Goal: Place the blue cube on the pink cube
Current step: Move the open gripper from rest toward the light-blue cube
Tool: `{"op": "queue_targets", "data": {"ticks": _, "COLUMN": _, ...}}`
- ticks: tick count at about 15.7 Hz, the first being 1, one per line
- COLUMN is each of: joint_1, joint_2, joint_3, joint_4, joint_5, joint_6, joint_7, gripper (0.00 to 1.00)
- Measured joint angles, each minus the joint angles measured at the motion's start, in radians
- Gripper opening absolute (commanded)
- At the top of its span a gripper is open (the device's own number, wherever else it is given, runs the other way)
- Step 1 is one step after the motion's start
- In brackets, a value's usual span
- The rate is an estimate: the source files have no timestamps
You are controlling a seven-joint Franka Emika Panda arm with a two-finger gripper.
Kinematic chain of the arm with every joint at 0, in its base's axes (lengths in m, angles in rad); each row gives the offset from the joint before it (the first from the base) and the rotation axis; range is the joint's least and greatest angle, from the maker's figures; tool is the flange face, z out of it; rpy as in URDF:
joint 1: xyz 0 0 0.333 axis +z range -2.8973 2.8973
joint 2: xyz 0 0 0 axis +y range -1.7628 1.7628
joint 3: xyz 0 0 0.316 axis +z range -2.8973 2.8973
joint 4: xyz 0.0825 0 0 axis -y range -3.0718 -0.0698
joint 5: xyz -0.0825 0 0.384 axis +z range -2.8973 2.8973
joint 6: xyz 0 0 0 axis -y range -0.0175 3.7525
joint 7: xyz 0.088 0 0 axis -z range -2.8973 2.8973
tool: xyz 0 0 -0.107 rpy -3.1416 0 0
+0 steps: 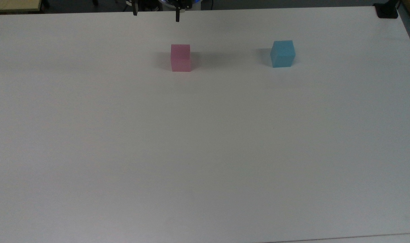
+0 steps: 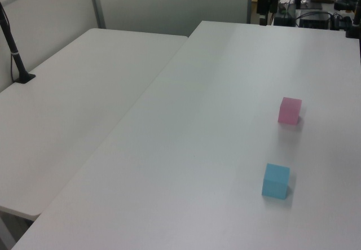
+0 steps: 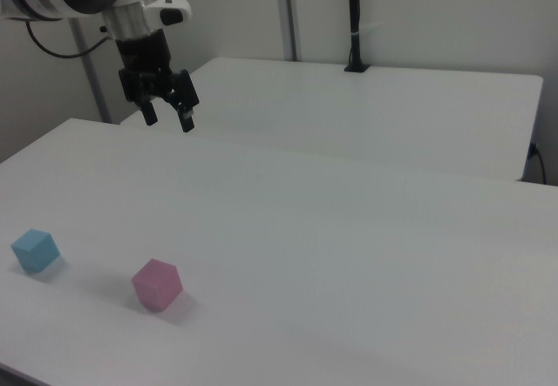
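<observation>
The blue cube [image 1: 283, 53] rests on the white table, at the top view's right and near the far edge. The pink cube [image 1: 180, 57] stands apart from it, toward the top view's middle. In the left view the pink cube [image 2: 289, 110] is farther back than the blue cube [image 2: 276, 180]. In the right view the blue cube [image 3: 36, 249] lies left of the pink cube [image 3: 157, 284]. My gripper [image 3: 167, 118] hangs open and empty, high above the table and well clear of both cubes. Its fingertips [image 1: 177, 17] show at the top view's upper edge, behind the pink cube.
A second white table [image 2: 67, 114] adjoins at the left view's left, with a black clamp post [image 2: 14, 52] on it. A black clamp [image 1: 387, 10] sits at the top view's far right corner. Monitors and cables [image 2: 316, 13] stand beyond the far edge.
</observation>
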Motion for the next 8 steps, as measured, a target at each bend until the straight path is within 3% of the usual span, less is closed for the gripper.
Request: {"op": "queue_targets", "data": {"ticks": 8, "joint_1": -0.004, "joint_2": 0.006, "joint_3": -0.007, "joint_4": 0.006, "joint_5": 0.000, "joint_6": 0.000, "joint_7": 0.000, "gripper": 1.00}}
